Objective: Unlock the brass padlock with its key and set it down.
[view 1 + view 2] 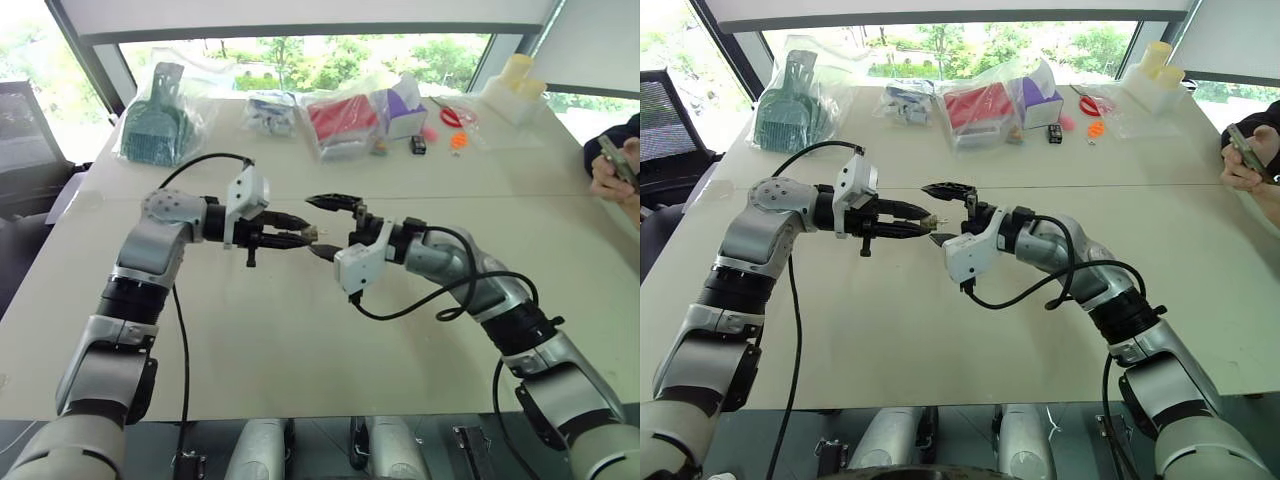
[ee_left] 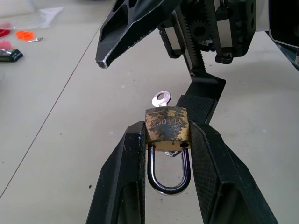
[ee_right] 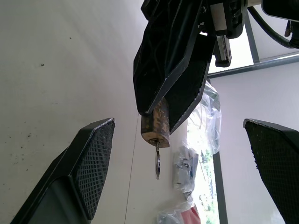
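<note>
Clamped between the left gripper's fingers, held above the table at its middle, a small, hard, likely slippery padlock carries its key, best pinched by its flat head, while the right gripper stands spread just beside, grasping nothing.

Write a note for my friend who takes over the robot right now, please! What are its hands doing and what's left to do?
Left end effector: shut on the brass padlock, holding it by the body above the table, shackle pointing back toward the wrist.
Right end effector: open, fingers on either side of the key without touching it.
Key: sitting in the padlock's keyhole, sticking out of the body.
Done: padlock picked up, key inserted.
Shackle looks seated in the body, so I can't tell that it is unlocked.
Left: grip the key, turn it, free the shackle, then set the padlock on the table.
</note>
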Motion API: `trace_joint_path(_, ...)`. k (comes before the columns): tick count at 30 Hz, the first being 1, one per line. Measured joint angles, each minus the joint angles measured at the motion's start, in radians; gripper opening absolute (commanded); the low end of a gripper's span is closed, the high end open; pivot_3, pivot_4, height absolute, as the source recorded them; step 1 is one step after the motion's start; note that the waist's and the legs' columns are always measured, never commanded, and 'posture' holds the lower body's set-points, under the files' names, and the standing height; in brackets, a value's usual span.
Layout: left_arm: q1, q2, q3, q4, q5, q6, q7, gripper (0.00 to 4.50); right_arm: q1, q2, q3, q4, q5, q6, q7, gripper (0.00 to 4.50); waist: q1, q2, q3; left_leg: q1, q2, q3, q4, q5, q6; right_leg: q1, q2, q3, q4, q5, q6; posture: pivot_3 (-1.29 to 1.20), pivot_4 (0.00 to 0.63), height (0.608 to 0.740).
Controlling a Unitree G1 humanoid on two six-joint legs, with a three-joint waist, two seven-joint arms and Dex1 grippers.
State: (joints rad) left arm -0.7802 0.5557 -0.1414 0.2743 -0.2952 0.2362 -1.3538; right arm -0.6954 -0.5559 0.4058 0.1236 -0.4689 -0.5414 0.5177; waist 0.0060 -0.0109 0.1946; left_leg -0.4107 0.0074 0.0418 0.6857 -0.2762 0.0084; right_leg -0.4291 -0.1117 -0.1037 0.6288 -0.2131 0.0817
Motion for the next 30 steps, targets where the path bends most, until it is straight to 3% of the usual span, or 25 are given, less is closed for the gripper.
trace_joint_path(20,0.0,0.01,0.0,-0.002,-0.001,0.042,-0.021,0.76,-0.018,0.019,0.0,0.017,-0.035,-0.036,-0.009,4.48,0.0,0.0,0.0,0.0,0.0,0.001,0.0,0.0,0.0,0.0,0.0,0.001,0.0,0.0,0.0,0.0,0.15,0.74)
trace_joint_path(23,0.0,0.01,0.0,-0.002,-0.001,0.042,-0.021,0.76,-0.018,0.018,0.0,0.017,-0.027,-0.036,0.004,3.28,0.0,0.0,0.0,0.0,0.0,0.001,0.0,0.0,0.0,0.0,0.0,0.001,0.0,0.0,0.0,0.0,0.15,0.74)
trace_joint_path(28,-0.001,0.01,0.013,-0.005,-0.014,0.04,-0.018,0.76,-0.012,0.017,0.004,0.018,-0.021,-0.034,0.03,0.78,0.0,0.0,0.0,0.0,0.001,0.001,0.0,0.0,0.0,0.0,0.0,0.001,0.0,0.0,0.0,0.0,0.15,0.74)
trace_joint_path(30,-0.001,0.01,0.016,-0.004,-0.019,0.042,-0.017,0.76,-0.011,0.018,0.004,0.017,-0.02,-0.029,0.035,0.78,0.0,0.0,0.0,0.001,0.001,0.001,0.0,0.0,0.0,0.0,0.0,0.001,0.0,0.0,0.0,0.0,0.15,0.74)
